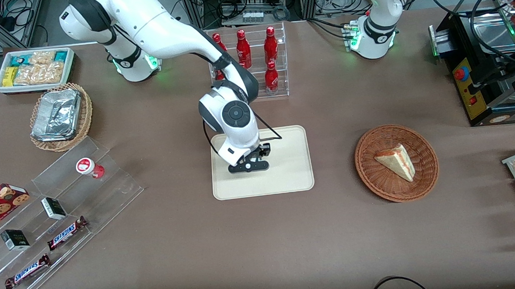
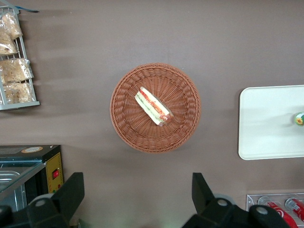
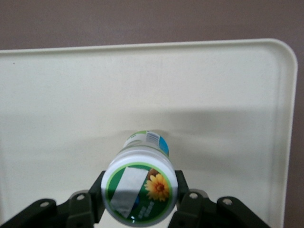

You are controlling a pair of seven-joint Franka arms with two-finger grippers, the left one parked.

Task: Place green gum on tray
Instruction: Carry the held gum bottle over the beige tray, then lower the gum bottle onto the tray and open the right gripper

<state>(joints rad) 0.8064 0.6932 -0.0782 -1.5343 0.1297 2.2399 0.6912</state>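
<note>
Your gripper (image 1: pixel 249 166) is down over the tray (image 1: pixel 293 178), fingers (image 3: pixel 187 205) clenched on the green gum (image 3: pixel 139 190), whose base is still above the tray's floor.

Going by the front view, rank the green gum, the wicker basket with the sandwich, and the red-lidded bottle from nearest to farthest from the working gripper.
1. Green gum, held between the fingers of the gripper over the tray.
2. Wicker basket, toward the parked arm's end.
3. Red-lidded bottle, toward the working arm's end, on the clear stand.
</note>
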